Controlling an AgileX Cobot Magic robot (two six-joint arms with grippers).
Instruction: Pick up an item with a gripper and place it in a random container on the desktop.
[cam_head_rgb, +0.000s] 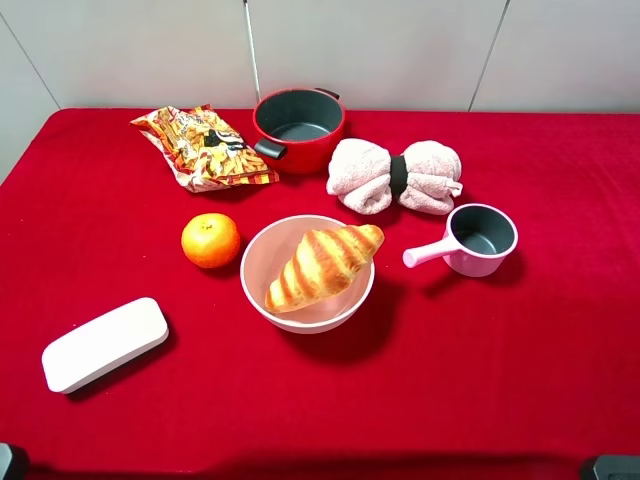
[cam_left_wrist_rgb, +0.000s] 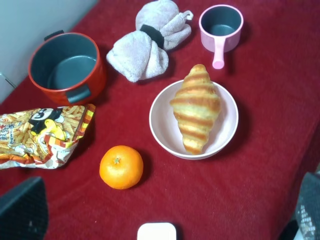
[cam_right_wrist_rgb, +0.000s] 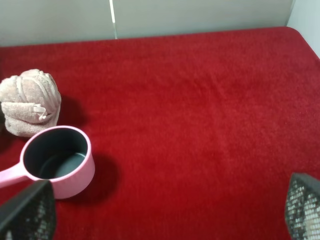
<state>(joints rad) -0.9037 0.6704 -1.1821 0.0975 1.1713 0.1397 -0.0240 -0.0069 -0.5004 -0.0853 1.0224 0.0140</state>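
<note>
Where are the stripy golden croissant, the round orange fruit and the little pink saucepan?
golden-brown croissant (cam_head_rgb: 322, 264), high outside view, middle of its ridged back.
round orange fruit (cam_head_rgb: 210, 240), high outside view, centre of its skin.
small pink saucepan (cam_head_rgb: 483, 239), high outside view, its dark inside.

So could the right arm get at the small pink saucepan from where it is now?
Probably yes. The pink saucepan stands alone on the red cloth, just ahead of the right gripper, whose jaws are wide apart. Only the rolled towel sits near it, on the far side.
</note>
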